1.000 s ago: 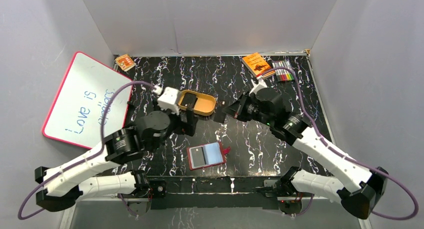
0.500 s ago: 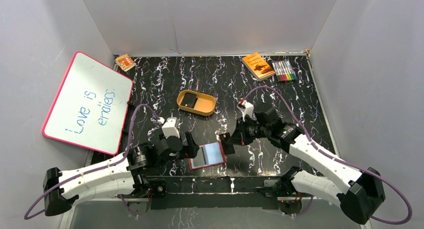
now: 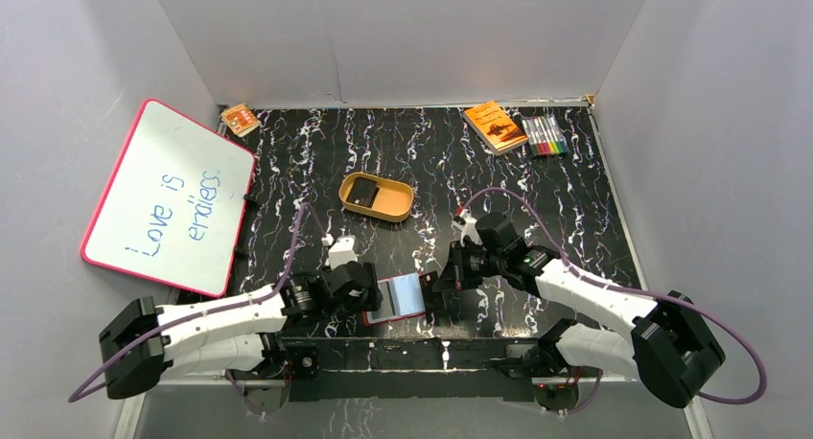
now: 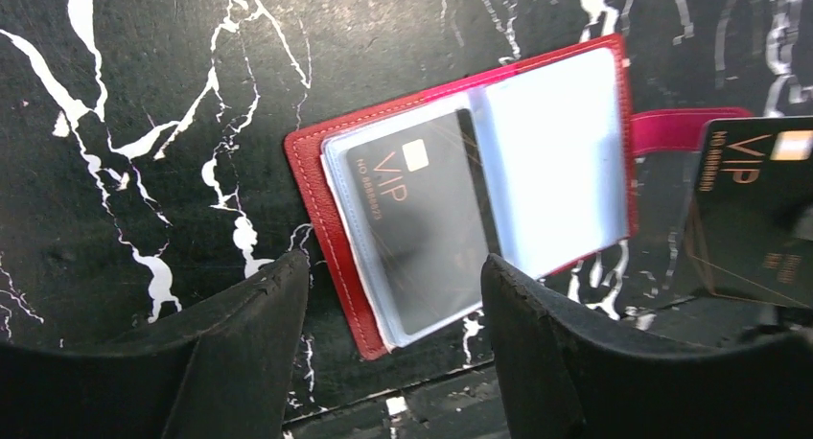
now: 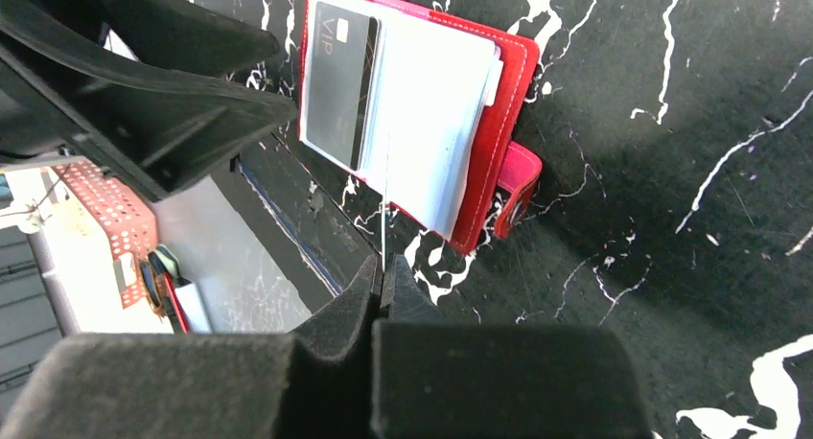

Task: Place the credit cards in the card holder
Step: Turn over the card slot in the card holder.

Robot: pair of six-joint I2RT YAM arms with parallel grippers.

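Observation:
The card holder [image 3: 414, 313] lies open near the table's front edge, red with clear pockets [image 4: 556, 142]. One black credit card [image 4: 422, 228] sits in its left pocket. My left gripper [image 4: 395, 266] is open, its fingers standing on either side of the holder's near left corner, touching nothing. My right gripper [image 5: 382, 271] is shut on a second credit card [image 4: 753, 209], which it holds on edge just right of the holder [image 5: 499, 103], by the snap tab. The right wrist view shows that card as a thin line [image 5: 385, 199]. Another black card [image 3: 362, 196] lies in the tan dish.
The tan oval dish [image 3: 395, 207] stands mid-table. A whiteboard [image 3: 168, 199] leans at the left. An orange booklet [image 3: 494, 125] and a marker pack [image 3: 544, 134] lie at the back right, and a small orange item [image 3: 240, 120] at the back left. The table's front rail [image 3: 412, 348] runs just below the holder.
Both arms drew back from the dish area to the holder at the front edge. The right gripper brought its card along. The left jaws have narrowed somewhat but stay open.

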